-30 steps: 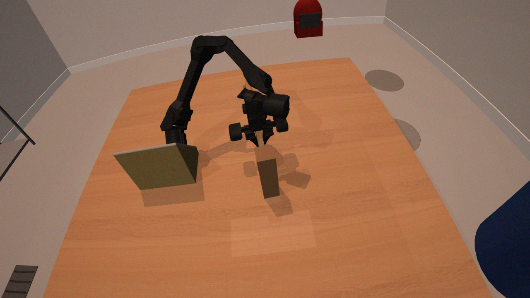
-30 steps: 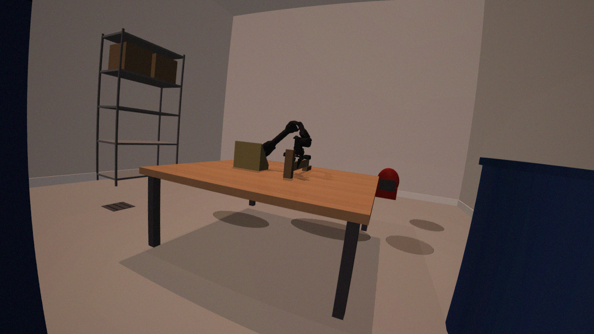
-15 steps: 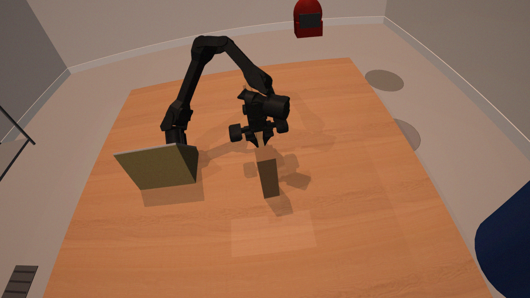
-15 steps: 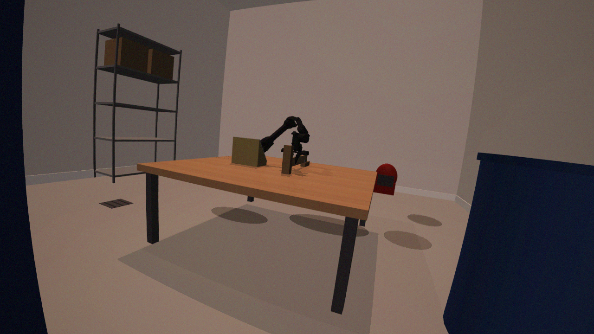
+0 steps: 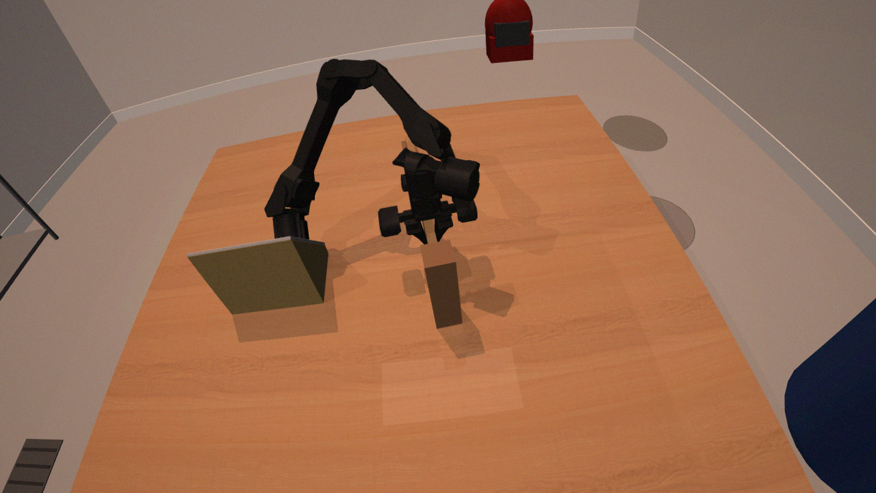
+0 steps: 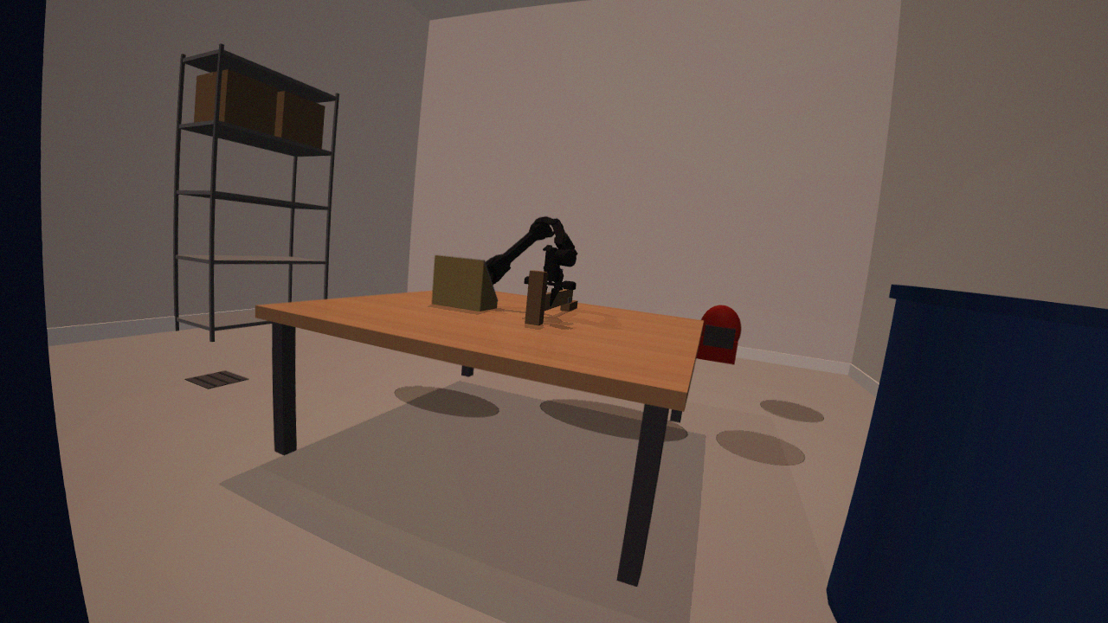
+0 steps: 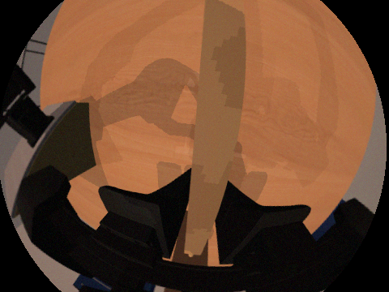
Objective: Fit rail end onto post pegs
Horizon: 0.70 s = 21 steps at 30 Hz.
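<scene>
The long pale wooden rail [image 5: 430,229] [image 7: 219,122] runs lengthwise between my fingers. My gripper [image 5: 432,239] [image 7: 203,173] is shut on it close to its near end. The wooden post [image 5: 443,295] [image 6: 535,298] stands upright right in front of that end. In the wrist view a small pale spot shows at the rail's near end, beside dark brown wood. The pegs, the holes and any gap to the post cannot be made out. The low footboard block [image 6: 573,305] is small in the exterior view; whether the rail's far end sits in its bracket is unclear.
An olive-green block with a slanted side [image 5: 263,279] [image 6: 458,283] [image 7: 69,146] stands on the wooden table [image 5: 293,416] [image 6: 387,325], left of the post and in front of the arm's base. The arm arches behind and over the rail.
</scene>
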{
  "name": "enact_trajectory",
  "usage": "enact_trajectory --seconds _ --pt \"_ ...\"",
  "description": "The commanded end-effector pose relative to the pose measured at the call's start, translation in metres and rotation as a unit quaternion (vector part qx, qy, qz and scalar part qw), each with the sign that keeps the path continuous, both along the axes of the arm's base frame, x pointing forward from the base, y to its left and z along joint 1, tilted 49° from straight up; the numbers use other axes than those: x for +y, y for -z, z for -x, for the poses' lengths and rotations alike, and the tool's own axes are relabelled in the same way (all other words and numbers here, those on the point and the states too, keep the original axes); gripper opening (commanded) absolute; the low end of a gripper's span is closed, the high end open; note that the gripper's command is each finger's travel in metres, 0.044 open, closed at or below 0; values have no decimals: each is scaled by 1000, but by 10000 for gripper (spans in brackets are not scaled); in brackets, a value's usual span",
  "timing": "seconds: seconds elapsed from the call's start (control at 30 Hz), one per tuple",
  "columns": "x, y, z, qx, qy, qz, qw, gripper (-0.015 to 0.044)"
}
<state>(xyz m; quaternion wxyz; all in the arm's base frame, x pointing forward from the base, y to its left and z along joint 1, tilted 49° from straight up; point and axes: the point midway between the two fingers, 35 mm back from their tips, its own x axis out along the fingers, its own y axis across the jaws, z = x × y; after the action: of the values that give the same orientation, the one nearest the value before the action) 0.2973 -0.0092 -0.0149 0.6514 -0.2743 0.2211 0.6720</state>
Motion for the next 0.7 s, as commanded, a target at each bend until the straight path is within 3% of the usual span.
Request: enact_trajectory --seconds 0.0,0.67 --pt "-6 0 -2 -5 4 2 1000 0" --pt "-9 5 -3 -5 4 2 1000 0"
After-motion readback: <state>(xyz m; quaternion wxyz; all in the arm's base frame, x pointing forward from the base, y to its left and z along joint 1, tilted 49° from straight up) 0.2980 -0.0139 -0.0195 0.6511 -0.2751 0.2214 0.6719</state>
